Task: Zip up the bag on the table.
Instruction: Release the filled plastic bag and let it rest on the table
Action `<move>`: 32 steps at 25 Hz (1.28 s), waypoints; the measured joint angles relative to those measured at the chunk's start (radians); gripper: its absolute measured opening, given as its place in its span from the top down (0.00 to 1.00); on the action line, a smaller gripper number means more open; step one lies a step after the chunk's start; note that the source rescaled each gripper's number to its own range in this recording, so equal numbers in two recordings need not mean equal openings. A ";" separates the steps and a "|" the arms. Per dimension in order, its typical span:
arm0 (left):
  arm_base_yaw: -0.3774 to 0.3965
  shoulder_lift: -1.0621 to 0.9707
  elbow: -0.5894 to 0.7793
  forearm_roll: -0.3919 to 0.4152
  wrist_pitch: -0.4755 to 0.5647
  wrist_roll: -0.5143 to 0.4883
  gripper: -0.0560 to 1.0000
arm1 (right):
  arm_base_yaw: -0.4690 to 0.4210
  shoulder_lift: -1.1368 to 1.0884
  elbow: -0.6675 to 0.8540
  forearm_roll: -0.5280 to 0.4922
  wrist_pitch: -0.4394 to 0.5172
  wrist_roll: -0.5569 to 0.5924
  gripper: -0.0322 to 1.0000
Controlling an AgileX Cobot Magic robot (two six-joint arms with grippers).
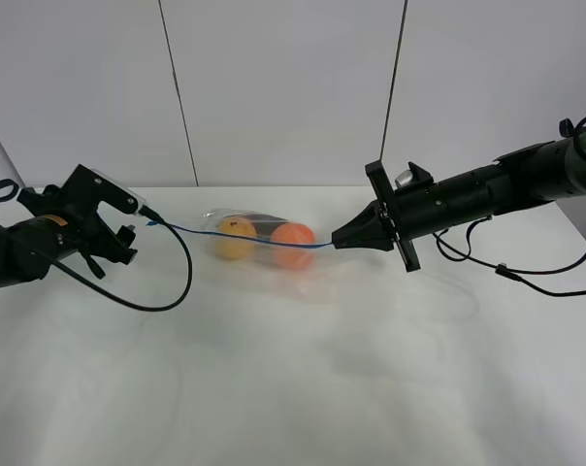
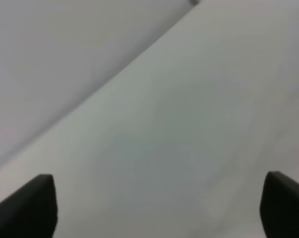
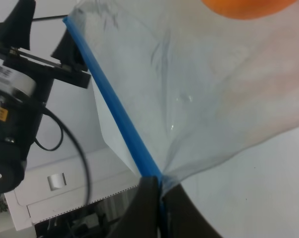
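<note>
The clear bag (image 1: 259, 233) is stretched out over the white table (image 1: 293, 388), with a yellow-orange fruit (image 1: 236, 236) and an orange fruit (image 1: 293, 243) inside. Its blue zipper strip (image 1: 244, 238) runs from beside my left gripper to my right gripper. My right gripper (image 1: 338, 243) is shut on the strip's right end; the right wrist view shows its fingertips (image 3: 157, 198) pinching the blue strip (image 3: 115, 109). My left gripper (image 1: 136, 231) is open just beyond the strip's left end. The left wrist view shows its fingers (image 2: 40, 203) wide apart with only table between them.
A black cable (image 1: 172, 291) loops from the left arm onto the table. More cables (image 1: 526, 272) hang under the right arm at the right. A grey panelled wall (image 1: 283, 87) stands behind the table's far edge.
</note>
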 joint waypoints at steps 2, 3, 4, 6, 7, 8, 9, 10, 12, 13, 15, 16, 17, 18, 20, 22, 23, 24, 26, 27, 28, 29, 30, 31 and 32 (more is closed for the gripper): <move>0.011 0.000 0.000 -0.001 0.009 -0.140 0.05 | 0.000 0.000 0.000 0.000 0.000 0.000 0.97; 0.016 0.000 0.000 -0.002 0.018 -0.190 0.04 | 0.000 0.000 0.000 0.000 0.000 0.000 0.97; 0.020 0.000 0.000 -0.003 0.032 -0.238 0.04 | 0.000 0.000 0.000 0.000 0.000 0.000 0.97; 0.028 0.000 -0.001 -0.003 0.087 -0.304 0.04 | 0.000 0.000 0.000 0.000 0.000 0.000 0.97; 0.034 0.000 -0.008 -0.004 0.164 -0.341 0.04 | 0.000 0.000 0.000 0.000 0.000 0.000 0.97; 0.038 0.000 -0.016 -0.004 0.213 -0.361 0.04 | 0.000 0.000 0.000 0.000 0.000 0.000 0.97; 0.042 0.000 -0.028 -0.004 0.270 -0.380 0.04 | 0.000 0.000 0.000 0.000 0.000 0.000 0.97; 0.046 0.000 -0.045 -0.004 0.335 -0.391 0.04 | 0.000 0.000 0.000 0.000 0.000 0.000 0.97; 0.047 0.000 -0.067 -0.004 0.410 -0.403 0.04 | 0.000 0.000 0.000 0.000 0.000 0.000 0.97; 0.049 0.000 -0.094 -0.004 0.481 -0.412 0.04 | 0.000 0.000 0.000 0.000 0.000 0.000 0.97; 0.052 0.000 -0.186 -0.004 0.767 -0.422 0.04 | 0.000 0.000 0.000 0.000 0.000 0.000 0.97; 0.052 0.000 -0.217 -0.004 0.854 -0.428 0.04 | 0.000 0.000 0.000 0.001 0.001 0.000 0.97; 0.052 0.000 -0.255 -0.004 0.941 -0.445 0.04 | 0.000 0.000 0.000 0.001 0.000 0.000 0.97; 0.052 0.000 -0.287 -0.004 1.043 -0.463 0.04 | 0.000 0.000 0.000 0.001 0.001 0.000 0.97; 0.052 0.000 -0.360 0.006 1.226 -0.515 0.04 | 0.000 0.000 0.000 0.001 0.002 0.000 0.97; 0.052 0.000 -0.427 0.039 1.358 -0.582 0.04 | 0.000 0.000 0.000 0.001 0.006 0.000 0.97; 0.052 0.000 -0.459 0.059 1.402 -0.628 0.04 | 0.000 0.000 0.000 0.001 0.010 -0.001 0.97; 0.052 0.000 -0.459 0.059 1.402 -0.628 0.04 | 0.000 0.000 0.000 0.001 0.013 -0.001 0.97; 0.052 0.000 -0.511 0.109 1.490 -0.710 0.04 | 0.000 0.000 0.000 0.001 0.019 -0.002 0.97; 0.052 0.000 -0.536 0.132 1.524 -0.738 0.04 | 0.000 0.000 0.000 0.001 0.020 -0.002 0.97; 0.052 0.000 -0.557 0.150 1.560 -0.764 0.04 | 0.000 0.000 0.000 0.001 0.021 -0.002 0.97; 0.052 0.000 -0.576 0.162 1.589 -0.780 0.04 | 0.000 0.000 0.000 0.001 0.022 -0.002 0.97; 0.052 0.000 -0.601 0.174 1.630 -0.791 0.04 | 0.000 0.000 0.000 0.000 0.022 -0.002 0.97; 0.052 0.000 -0.621 0.176 1.658 -0.798 0.04 | 0.000 0.000 0.000 0.000 0.022 -0.002 0.97; 0.052 0.000 -0.637 0.177 1.691 -0.803 0.04 | 0.000 0.000 0.000 0.000 0.022 -0.002 0.97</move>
